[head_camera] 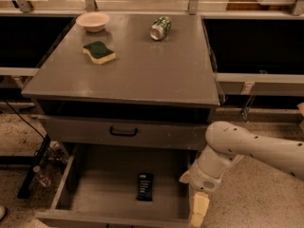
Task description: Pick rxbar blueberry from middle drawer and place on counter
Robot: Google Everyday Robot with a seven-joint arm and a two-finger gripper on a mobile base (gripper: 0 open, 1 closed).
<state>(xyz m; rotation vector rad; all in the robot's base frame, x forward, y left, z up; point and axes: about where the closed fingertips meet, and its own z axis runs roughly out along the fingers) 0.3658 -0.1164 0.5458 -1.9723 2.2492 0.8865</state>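
The rxbar blueberry (145,186), a dark wrapper with pale lettering, lies flat on the floor of the open middle drawer (104,189), near its front and right of centre. The grey counter (137,70) spreads above it. My white arm reaches in from the right, and its gripper (198,211) points down over the drawer's right wall near the front corner. It sits about a hand's width right of the bar and does not touch it.
On the counter stand a pale bowl (93,21), a green-topped yellow sponge (99,52) and a tipped green can (160,27). A closed drawer front with a black handle (123,132) sits above the open drawer. A bottle (41,175) and cables lie on the floor at left.
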